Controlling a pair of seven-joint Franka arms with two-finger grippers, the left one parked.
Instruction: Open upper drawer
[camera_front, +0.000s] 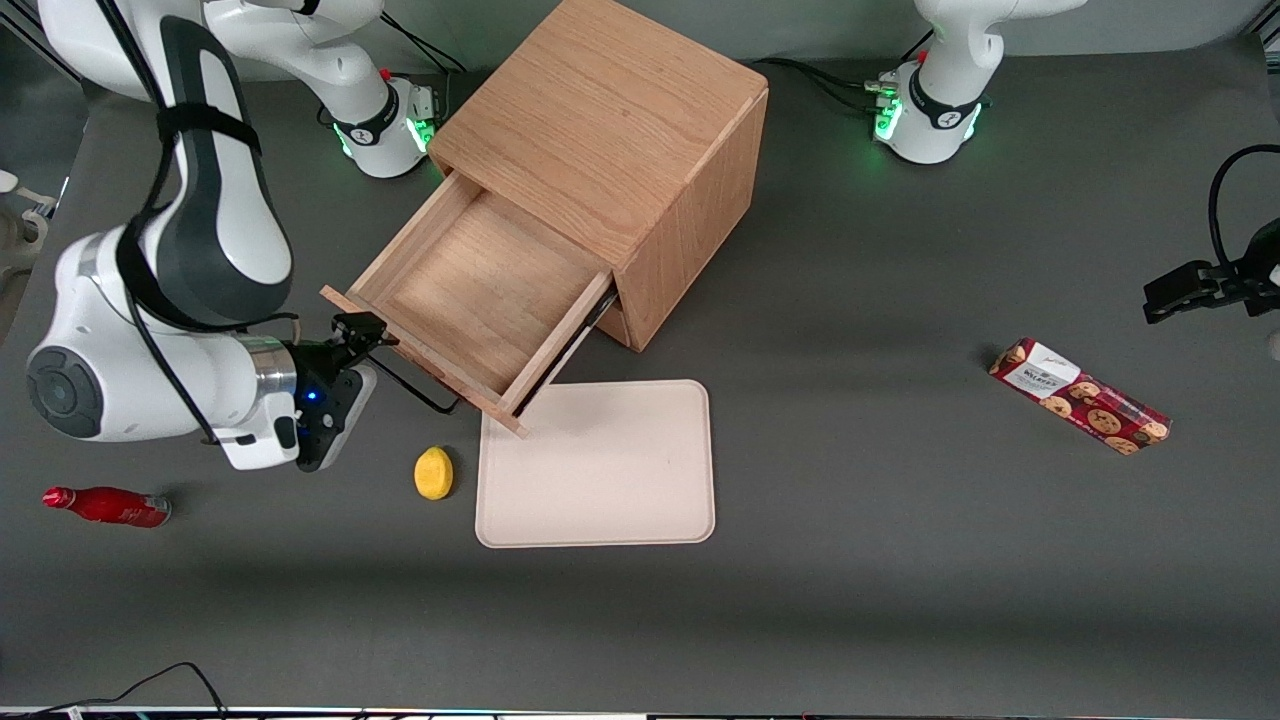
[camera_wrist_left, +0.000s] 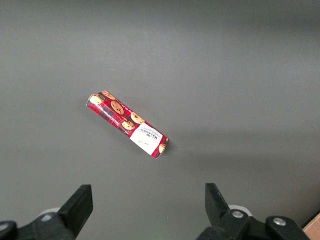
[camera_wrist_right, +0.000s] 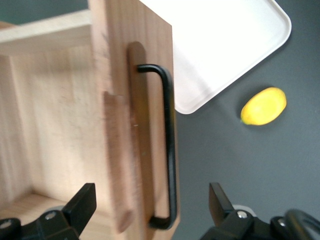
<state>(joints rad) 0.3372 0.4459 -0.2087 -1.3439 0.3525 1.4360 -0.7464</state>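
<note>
Lemon and tray near upper drawer, pulled out diagonally toward camera; gripper released, straddling handle.

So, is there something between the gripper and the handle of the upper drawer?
Nothing visible. The open gripper sits right at the black handle of the pulled-out upper drawer, fingers either side. The lemon lies nearer the camera.

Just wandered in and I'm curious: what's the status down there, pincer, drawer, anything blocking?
Pincer open, straddling the black handle. Upper drawer pulled well out, empty inside. Lemon and tray lie nearer the camera; nothing blocking.
</note>
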